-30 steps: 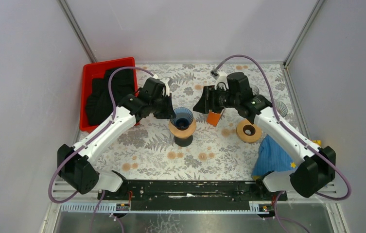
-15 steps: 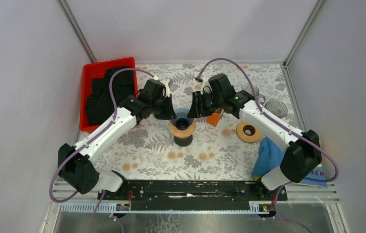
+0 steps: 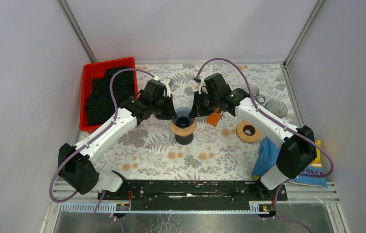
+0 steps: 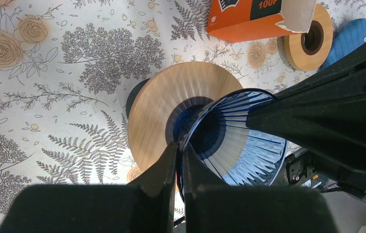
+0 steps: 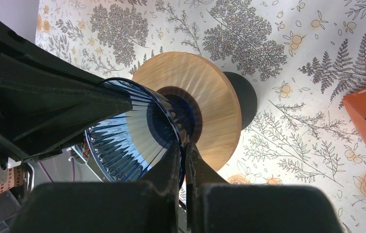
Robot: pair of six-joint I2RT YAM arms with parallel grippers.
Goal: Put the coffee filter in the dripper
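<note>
Grey walls enclose a table under a fern-and-flower cloth (image 3: 147,145); at its centre stands the dripper (image 3: 183,118), a blue ribbed glass cone seated in a wooden collar (image 3: 173,130) on a black base (image 3: 183,141); the left gripper (image 3: 170,112) pinches the cone's left rim, jaws closed with the glass wall between them; the right gripper (image 3: 194,110) is likewise closed on the right rim, so both pincers grip the same cone from opposite sides; no loose coffee filter can be made out, and a pale patch inside the cone, seen from both wrist views, cannot be told from the collar showing through glass; the filters probably lie in the orange box (image 3: 214,118), flap open, just right of the dripper. Judged handling: a paper filter is very light, limp and easily creased, and sheets cling in a stack, so it is best nipped at its upper edge or seam with little force; the glass is stiff, slippery and breakable, and its thin rim suits only a gentle hold. Surroundings: a second wooden ring (image 3: 249,131) right of the box; a blue cloth (image 3: 273,155) near right; clear glass cones (image 3: 276,108) far right; a red bin (image 3: 91,73) holding black fabric (image 3: 105,94) far left; both gripper bodies crowd the cone's mouth, the likeliest obstruction to lowering a filter in.
</note>
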